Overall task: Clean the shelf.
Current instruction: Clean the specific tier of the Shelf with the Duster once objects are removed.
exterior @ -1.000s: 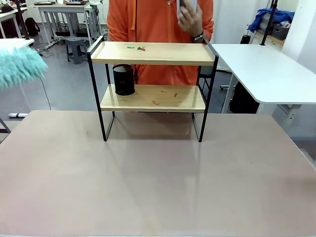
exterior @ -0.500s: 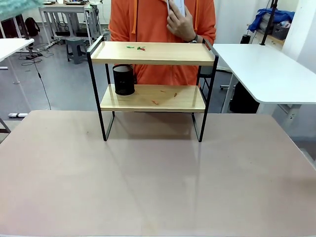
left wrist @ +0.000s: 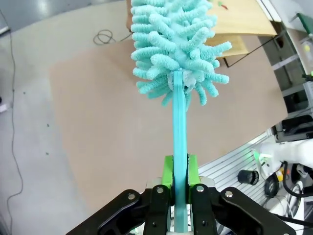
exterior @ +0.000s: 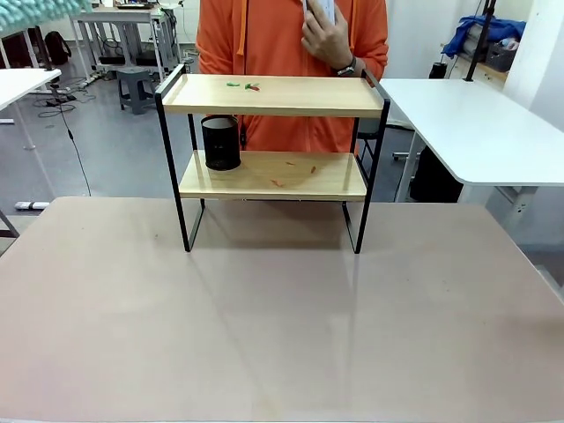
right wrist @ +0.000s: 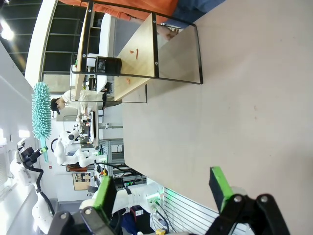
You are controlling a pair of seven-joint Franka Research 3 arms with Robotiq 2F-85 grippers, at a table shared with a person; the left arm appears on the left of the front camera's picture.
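Note:
The shelf (exterior: pixel 273 95) stands at the far middle of the brown table. Small green and red bits (exterior: pixel 244 85) lie on its top board, orange bits (exterior: pixel 291 172) and a black cup (exterior: pixel 221 142) on its lower board. My left gripper (left wrist: pixel 179 169) is shut on the handle of a teal fluffy duster (left wrist: pixel 176 44), held high above the table; the duster's head (exterior: pixel 35 11) shows at the top left corner of the front view. The shelf's top board (left wrist: pixel 244 17) lies beyond the duster. My right gripper (right wrist: pixel 164 188) is open over bare table, far from the shelf (right wrist: pixel 132 54) and from the duster (right wrist: pixel 41 110).
A person in an orange hoodie (exterior: pixel 264 35) stands right behind the shelf, one hand (exterior: pixel 326 31) raised at the chest holding a small object. A white table (exterior: pixel 476 123) stands at the right. The brown table (exterior: pixel 282 317) spreads in front of the shelf.
The duster has risen from mid-left to the top left corner of the front view. The person's raised hand has shifted slightly.

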